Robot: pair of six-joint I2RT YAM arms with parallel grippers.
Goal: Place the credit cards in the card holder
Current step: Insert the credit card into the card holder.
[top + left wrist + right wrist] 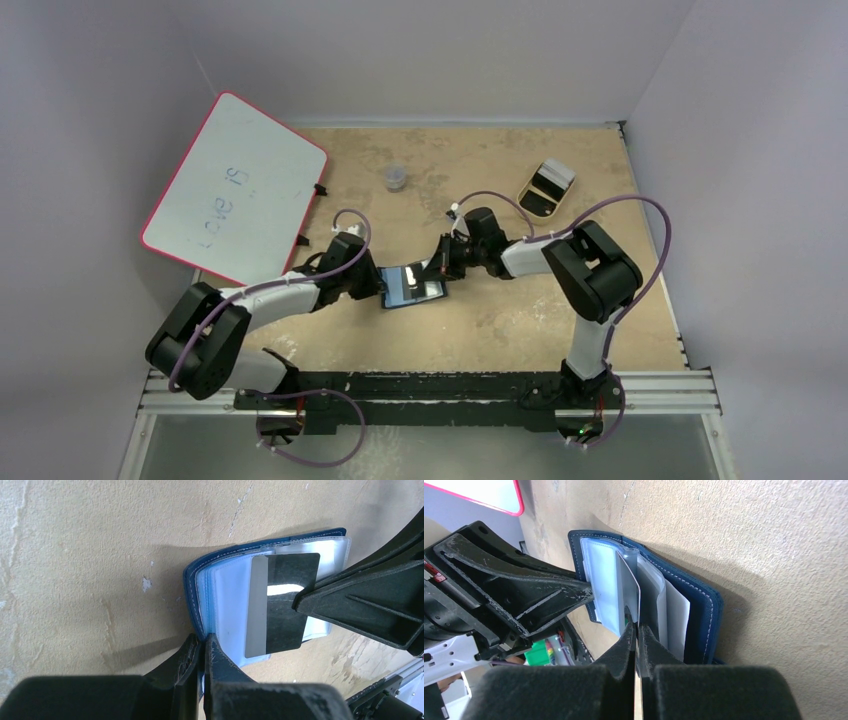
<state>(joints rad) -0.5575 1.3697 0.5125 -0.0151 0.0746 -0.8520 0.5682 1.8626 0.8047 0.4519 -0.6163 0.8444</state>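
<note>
Clamped both grippers at the open card holder (412, 287), flat on the table (500, 325) between the two arms.

Pinched the holder's near edge, just beside the blue spine, with the left gripper (202, 642), fingers pressed together on the clear sleeves (227, 610). Gripped a credit card (282, 602) by one end in the right gripper (634, 625), fingers tight on it. Held the card's dark glossy face and pale grey band over the sleeves; could not tell whether inside a pocket. Showed a pink-edged whiteboard (235, 190), a small clear cup (396, 178) and a tan oval tray (546, 188) well apart, farther back.
</note>
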